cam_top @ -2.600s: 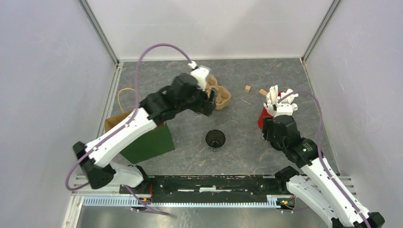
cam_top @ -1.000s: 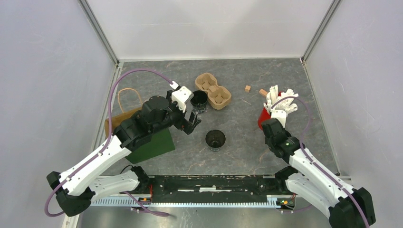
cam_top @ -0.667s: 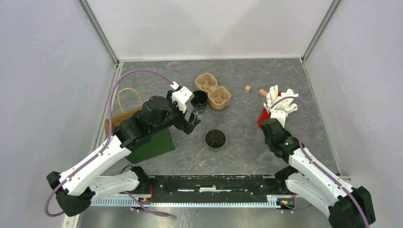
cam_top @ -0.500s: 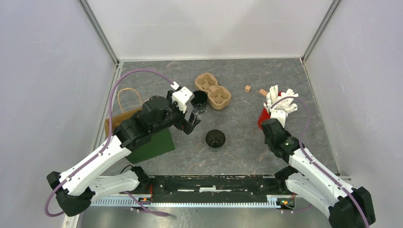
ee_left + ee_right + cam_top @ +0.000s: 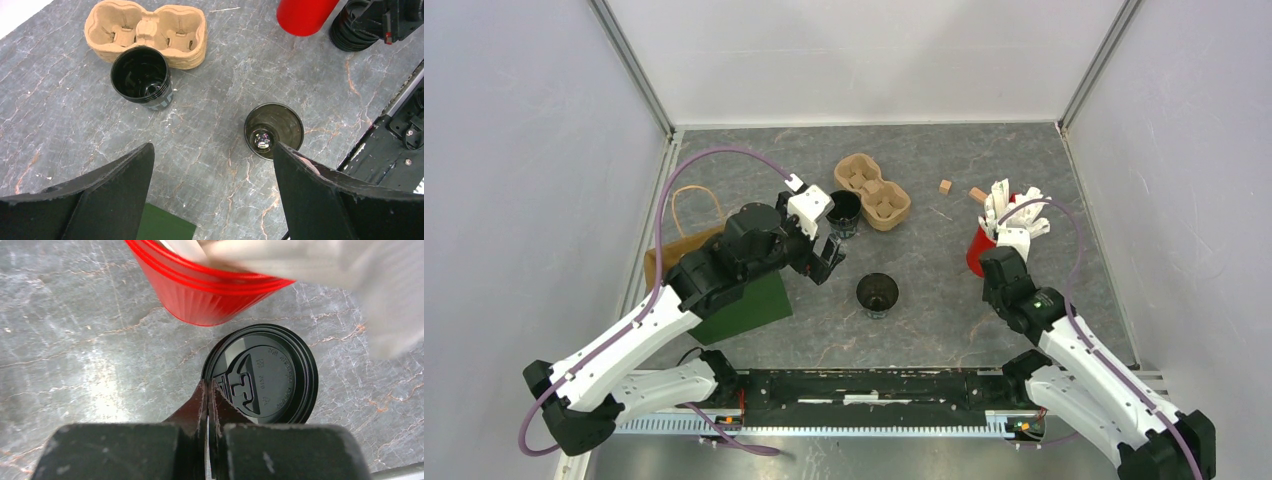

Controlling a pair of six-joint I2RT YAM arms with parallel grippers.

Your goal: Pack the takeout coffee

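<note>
One paper bag [image 5: 729, 300], brown with a green face, lies at the far left of the grey tabletop [image 5: 934, 335]. Just right of it the left pincer [image 5: 212, 150] hangs above the stone with its jaws wide apart and nothing between them. Cups stand at three spots on the tabletop. The first is a stack of nested black cups, upright, open-topped and without lids, touching the near side of the single brown pulp carrier [image 5: 147, 31], whose two wells are bare. The second is a dark see-through cup [image 5: 274, 131], alone nearer the arms, well apart from the black ones. Two small wooden blocks [image 5: 945, 186] sit farther right, near the back. The last cup is red [image 5: 200, 295] and holds a bunch of white sticks [image 5: 1009, 205]. A stack of black lids [image 5: 265, 375] lies flat just beside the red cup's foot. The right pincer [image 5: 207, 385] is closed tight, its tips meeting at the lids' near rim. Whether the rim is caught between them cannot be told.
</note>
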